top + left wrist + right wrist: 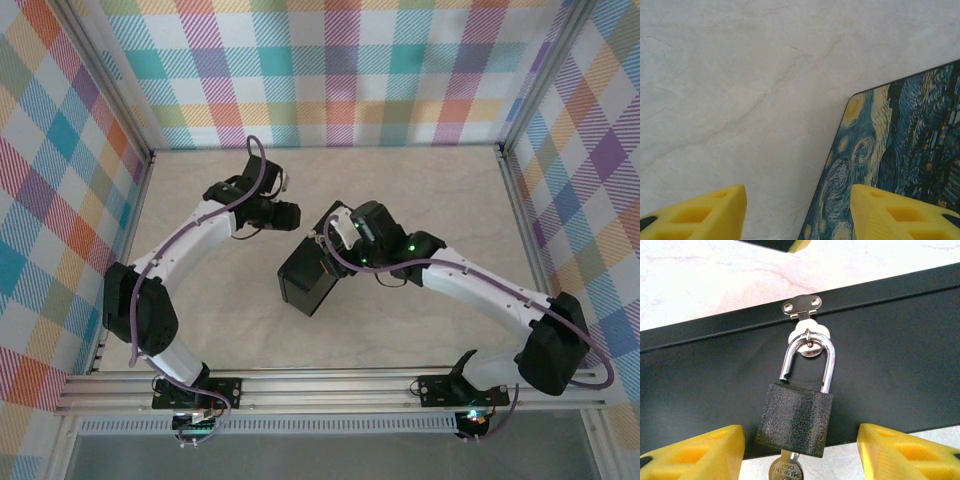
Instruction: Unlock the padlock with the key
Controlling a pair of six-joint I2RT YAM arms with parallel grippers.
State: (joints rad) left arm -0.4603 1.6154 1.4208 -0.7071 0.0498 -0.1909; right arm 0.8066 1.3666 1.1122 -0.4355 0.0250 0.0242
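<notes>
Padlock (pixel 795 420) hanging from hasp (pixel 803 305) on box (pixel 900 355) side, key (pixel 785 471) in padlock's underside, box on table (pixel 420 200)

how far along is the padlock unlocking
Done, it seems: the key sits in the underside of the padlock, and the left leg of the shackle looks popped free of the body. In hand: nothing; the right tool stands open on either side of the padlock, the left tool open over the box lid edge. Left: perhaps only unhooking it from the hasp.
</notes>
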